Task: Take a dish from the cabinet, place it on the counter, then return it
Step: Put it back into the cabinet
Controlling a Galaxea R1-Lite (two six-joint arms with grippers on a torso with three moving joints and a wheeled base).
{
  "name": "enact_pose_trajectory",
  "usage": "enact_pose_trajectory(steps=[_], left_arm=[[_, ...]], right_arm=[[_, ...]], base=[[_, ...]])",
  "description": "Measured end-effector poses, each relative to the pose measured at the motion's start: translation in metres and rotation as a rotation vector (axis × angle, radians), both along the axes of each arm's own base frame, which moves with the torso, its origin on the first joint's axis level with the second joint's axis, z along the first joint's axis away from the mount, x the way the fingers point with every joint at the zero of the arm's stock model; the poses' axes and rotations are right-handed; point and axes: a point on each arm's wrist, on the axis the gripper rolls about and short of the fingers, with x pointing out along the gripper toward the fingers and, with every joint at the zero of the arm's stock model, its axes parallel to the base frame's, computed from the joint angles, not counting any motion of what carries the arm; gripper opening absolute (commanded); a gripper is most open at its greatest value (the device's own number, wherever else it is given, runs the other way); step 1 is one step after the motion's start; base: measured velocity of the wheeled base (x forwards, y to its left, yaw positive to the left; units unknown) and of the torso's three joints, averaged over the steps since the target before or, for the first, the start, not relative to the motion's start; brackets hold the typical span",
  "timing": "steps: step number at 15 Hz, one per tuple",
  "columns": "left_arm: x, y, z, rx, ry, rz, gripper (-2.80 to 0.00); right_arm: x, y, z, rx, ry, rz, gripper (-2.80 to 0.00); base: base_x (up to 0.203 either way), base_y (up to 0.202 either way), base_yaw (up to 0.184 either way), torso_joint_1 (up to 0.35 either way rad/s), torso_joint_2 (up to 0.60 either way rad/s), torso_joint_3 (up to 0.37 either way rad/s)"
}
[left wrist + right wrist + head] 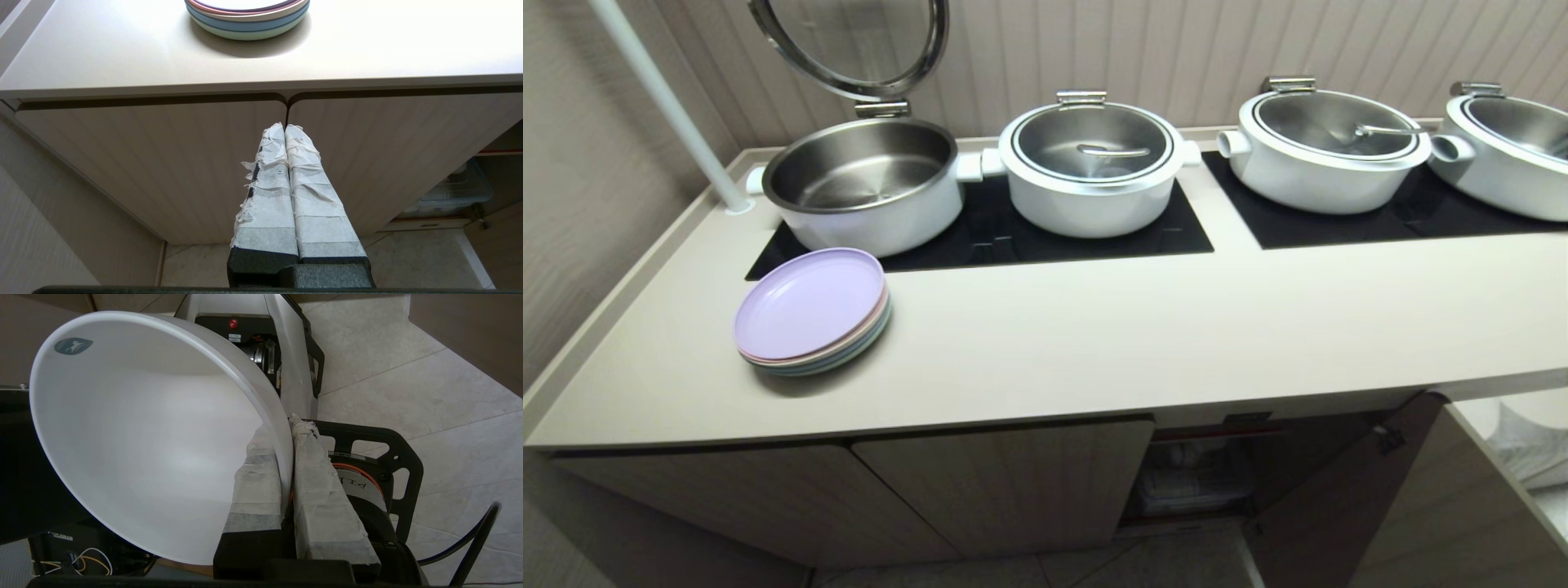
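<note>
Counter (1094, 327): four pots (1092, 167), one plate stack (812, 313).

The head view looked forward and down from above the counter (1094, 327), taking in much of its top and the cabinet (1005, 482) fronts below. The left wrist view sat at about counter height near the closed cabinet doors (163, 163), facing them and the counter's front edge. Both views shared the stack of plates (813, 314) and the open compartment (1201, 474). The right wrist view faced down at the tiled floor (429, 396) and the robot's base (286, 355), close behind a white bowl (143, 437).
</note>
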Motion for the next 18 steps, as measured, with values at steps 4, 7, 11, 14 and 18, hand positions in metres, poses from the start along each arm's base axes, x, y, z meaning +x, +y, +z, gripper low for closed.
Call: enact_pose_trajectory(steps=[4,7,11,14,18], left_arm=[[0.0,0.0,0.0,0.0,0.0,0.0,-2.8],[0.0,0.0,0.0,0.0,0.0,0.0,-2.8],[0.0,0.0,0.0,0.0,0.0,0.0,-2.8],[0.0,0.0,0.0,0.0,0.0,0.0,-2.8],[0.0,0.0,0.0,0.0,0.0,0.0,-2.8]], right_arm=[[0.001,0.001,0.003,0.002,-0.011,0.019,-2.8],[0.002,0.002,0.005,0.036,-0.015,0.025,-2.8],[0.003,0.004,0.015,0.135,-0.034,0.053,-2.8],[0.003,0.004,0.015,0.134,-0.027,0.058,-2.8],[0.001,0.004,0.016,0.117,-0.006,0.058,-2.8]], base=[[0.0,0.0,0.0,0.0,0.0,0.0],[0.0,0.0,0.0,0.0,0.0,0.0],[0.0,0.0,0.0,0.0,0.0,0.0],[0.0,0.0,0.0,0.0,0.0,0.0],[0.0,0.0,0.0,0.0,0.0,0.0]])
